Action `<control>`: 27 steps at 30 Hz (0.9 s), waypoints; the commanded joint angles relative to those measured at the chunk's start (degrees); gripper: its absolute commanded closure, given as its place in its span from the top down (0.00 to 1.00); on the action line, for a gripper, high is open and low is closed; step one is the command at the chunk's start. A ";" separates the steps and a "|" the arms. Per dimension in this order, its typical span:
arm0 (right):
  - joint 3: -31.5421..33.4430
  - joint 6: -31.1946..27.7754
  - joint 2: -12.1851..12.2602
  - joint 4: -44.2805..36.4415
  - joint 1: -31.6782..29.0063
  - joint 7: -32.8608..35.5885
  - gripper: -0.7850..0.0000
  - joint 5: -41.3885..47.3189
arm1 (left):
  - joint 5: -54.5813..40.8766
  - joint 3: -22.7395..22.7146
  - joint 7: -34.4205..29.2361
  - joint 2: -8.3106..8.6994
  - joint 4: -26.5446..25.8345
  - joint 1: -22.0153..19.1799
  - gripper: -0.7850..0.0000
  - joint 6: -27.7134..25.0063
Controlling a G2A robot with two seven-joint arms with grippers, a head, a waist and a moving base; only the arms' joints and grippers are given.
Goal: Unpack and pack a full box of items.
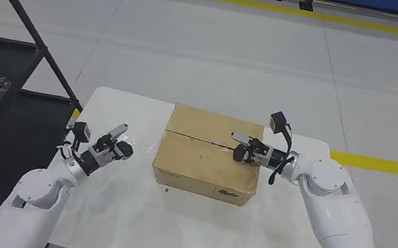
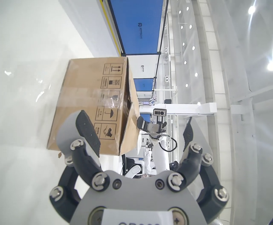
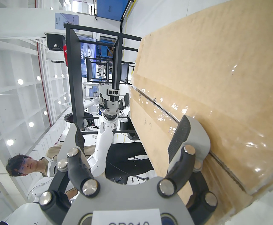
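Closed cardboard box (image 1: 208,156) on white table (image 1: 113,213), one gripper at each end

Item 1, cardboard box: set flat on the table with its top flaps folded down and met along a middle seam, over which glossy clear tape is seen; handling symbols are printed on the end turned toward the left gripper (image 1: 122,140). Item 2, left gripper: held with its jaws spread wide and nothing between them; the box is placed ahead of its fingertips, near but apart from them. Item 3, right gripper (image 1: 240,147): jaws likewise parted and nothing held; the box top is found directly under it, with the seam beside one finger (image 3: 181,134); whether that finger is touching the cardboard cannot be told
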 commanded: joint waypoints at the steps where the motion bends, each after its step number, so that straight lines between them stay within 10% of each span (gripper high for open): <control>1: -0.06 0.02 0.02 0.15 0.06 0.08 1.00 -0.01 | 0.30 0.01 0.15 0.02 -0.16 -0.05 1.00 -0.09; 27: -1.19 0.53 0.06 0.59 1.03 0.73 1.00 -0.39 | -16.88 9.96 17.92 -4.45 6.92 -5.75 1.00 12.25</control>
